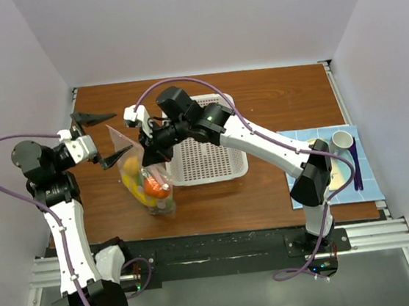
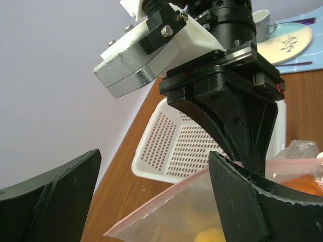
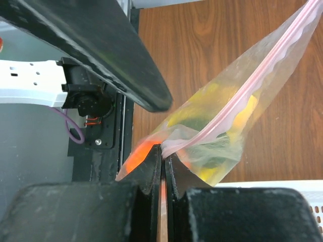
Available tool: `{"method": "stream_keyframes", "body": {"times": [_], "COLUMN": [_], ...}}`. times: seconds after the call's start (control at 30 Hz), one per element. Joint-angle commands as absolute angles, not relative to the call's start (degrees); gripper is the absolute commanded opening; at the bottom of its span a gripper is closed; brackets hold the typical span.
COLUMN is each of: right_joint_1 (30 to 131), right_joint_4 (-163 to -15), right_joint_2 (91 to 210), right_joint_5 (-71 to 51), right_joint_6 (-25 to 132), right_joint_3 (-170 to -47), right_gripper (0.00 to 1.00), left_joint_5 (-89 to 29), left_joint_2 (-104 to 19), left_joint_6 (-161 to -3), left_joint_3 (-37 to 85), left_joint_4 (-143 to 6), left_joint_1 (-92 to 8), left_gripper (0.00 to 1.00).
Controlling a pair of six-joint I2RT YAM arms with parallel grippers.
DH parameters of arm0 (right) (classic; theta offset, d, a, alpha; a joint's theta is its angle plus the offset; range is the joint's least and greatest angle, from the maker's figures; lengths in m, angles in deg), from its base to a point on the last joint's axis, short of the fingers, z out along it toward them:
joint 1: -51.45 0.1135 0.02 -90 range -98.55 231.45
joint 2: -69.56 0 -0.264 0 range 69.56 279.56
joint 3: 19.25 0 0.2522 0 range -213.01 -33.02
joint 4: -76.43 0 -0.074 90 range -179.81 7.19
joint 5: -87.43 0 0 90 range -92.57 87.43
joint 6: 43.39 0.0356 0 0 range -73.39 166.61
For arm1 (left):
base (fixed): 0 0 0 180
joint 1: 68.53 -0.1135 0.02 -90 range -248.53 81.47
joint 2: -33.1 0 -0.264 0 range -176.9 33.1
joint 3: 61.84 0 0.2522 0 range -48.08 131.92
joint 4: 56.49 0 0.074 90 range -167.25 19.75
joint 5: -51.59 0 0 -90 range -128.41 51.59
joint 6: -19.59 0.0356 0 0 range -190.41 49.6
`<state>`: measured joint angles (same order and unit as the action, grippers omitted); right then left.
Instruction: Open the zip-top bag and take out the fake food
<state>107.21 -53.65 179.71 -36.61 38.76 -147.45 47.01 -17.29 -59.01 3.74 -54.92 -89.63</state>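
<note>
At the right hand (image 3: 163,169), the two fingers are pressed together on the top edge of the bag (image 3: 242,88), with only the thin film between them. The pink zip strip runs from this grip out to the far corner of the bag. The right arm reaches across from the right side of the desk (image 1: 257,95) to the left of centre to make this grip.

Below the grip, the bag hangs down with the food (image 1: 155,190) gathered in its lower end: a yellow piece, an orange piece and green pieces are visible through the film. The lower end of the bag is at desk level; contact with the desk cannot be confirmed.

The left hand (image 1: 104,139) stands to the left of the bag with its fingers wide apart and holds nothing. One fingertip (image 1: 117,160) is just beside the side of the bag; the other is spread out on the side nearer the back wall. Contact between the near fingertip and the film cannot be confirmed.

The white perforated basket (image 1: 205,160) sits on the desk just right of the bag, under the right arm.

At the right edge of the desk, well apart from the bag, a blue mat (image 1: 299,172) carries a plate (image 1: 340,174), a white cup (image 1: 342,139) and a purple fork (image 1: 356,169).
</note>
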Motion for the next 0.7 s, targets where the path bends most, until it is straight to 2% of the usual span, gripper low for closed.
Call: {"method": "stream_keyframes", "body": {"times": [0.0, 0.13, 0.33, 0.53, 0.67], "right_joint_1": [108.0, 108.0, 108.0, 108.0, 108.0], "right_joint_4": [-53.6, -53.5, -52.9, -51.5, -50.5], "right_joint_2": [176.3, 176.0, 172.7, 170.5, 169.8], "right_joint_5": [-37.6, -37.3, -35.8, -36.4, -35.9], "right_joint_6": [37.8, 37.7, 36.1, 34.9, 34.4], "right_joint_3": [-151.9, -151.8, -148.3, -145.8, -145.2], "right_gripper": [0.00, 0.00, 0.00, 0.00, 0.00], "left_joint_5": [59.1, 59.2, 59.3, 59.3, 59.5], "left_joint_2": [-18.9, -19.5, -19.5, -21.0, -25.8], "left_joint_6": [-69.0, -77.8, -93.9, -98.7, -110.0], "left_joint_3": [3.8, 2.2, -2.6, -5.9, -4.7], "left_joint_4": [-44.3, -40.3, -24.7, -7.1, 12.2], "left_joint_1": [-86.9, -83.4, -83.0, -83.1, -85.0], "left_gripper": [0.91, 0.90, 0.90, 0.91, 0.92]}}
